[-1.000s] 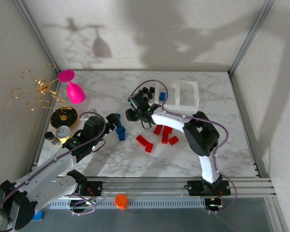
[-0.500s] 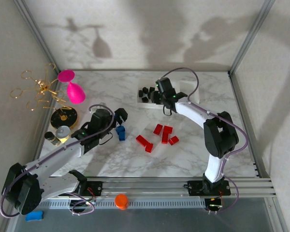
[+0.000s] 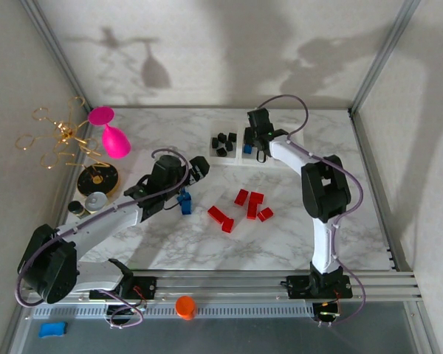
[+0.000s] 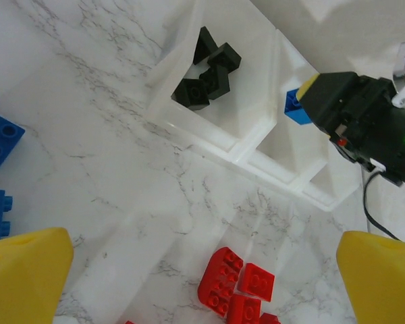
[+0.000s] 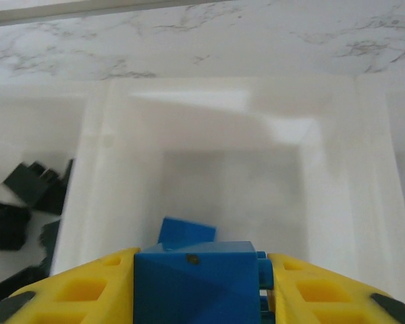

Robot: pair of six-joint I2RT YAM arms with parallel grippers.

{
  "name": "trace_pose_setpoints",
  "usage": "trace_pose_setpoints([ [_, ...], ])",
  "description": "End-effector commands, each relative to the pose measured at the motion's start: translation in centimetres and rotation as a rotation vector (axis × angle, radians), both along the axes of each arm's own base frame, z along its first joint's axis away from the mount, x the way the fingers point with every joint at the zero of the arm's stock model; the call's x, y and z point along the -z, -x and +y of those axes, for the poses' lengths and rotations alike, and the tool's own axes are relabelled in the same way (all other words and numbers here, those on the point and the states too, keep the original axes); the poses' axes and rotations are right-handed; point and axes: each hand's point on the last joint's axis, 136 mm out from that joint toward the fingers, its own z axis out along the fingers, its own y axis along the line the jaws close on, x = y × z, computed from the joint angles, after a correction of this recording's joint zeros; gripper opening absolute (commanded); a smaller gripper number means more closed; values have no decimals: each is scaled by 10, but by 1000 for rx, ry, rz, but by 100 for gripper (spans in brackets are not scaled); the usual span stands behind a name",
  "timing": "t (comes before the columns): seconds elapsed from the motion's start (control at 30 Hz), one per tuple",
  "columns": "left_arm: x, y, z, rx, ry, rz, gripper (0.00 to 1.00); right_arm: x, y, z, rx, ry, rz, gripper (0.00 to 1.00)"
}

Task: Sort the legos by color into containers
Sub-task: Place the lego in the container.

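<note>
Blue brick (image 5: 199,273) clamped between the yellow fingers (image 5: 81,290) of the right gripper (image 3: 257,139), jaws narrow on it, poised over the middle compartment of the clear tray (image 5: 229,84). Second blue brick (image 5: 186,231) lying in that compartment below. Black bricks (image 3: 223,141) heaped in the neighbouring end compartment, leftmost in the top view. Red bricks (image 3: 245,206) clustered on the marble top (image 3: 170,236), well apart from the tray. Loose blue bricks (image 3: 184,200) just beside the left gripper (image 3: 198,169): jaws wide, nothing between them.
</note>
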Motion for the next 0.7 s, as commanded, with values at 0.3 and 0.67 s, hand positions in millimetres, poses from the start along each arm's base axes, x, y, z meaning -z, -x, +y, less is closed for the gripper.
trace_pose_setpoints([
  [0.3,-22,-8,-11,37,-4,-57,99,-18,-26,-1,10,49,-72,56],
  [0.67,-29,-3,-3,13,5,-79,100,-53,9,9,-47,4,-94,64],
])
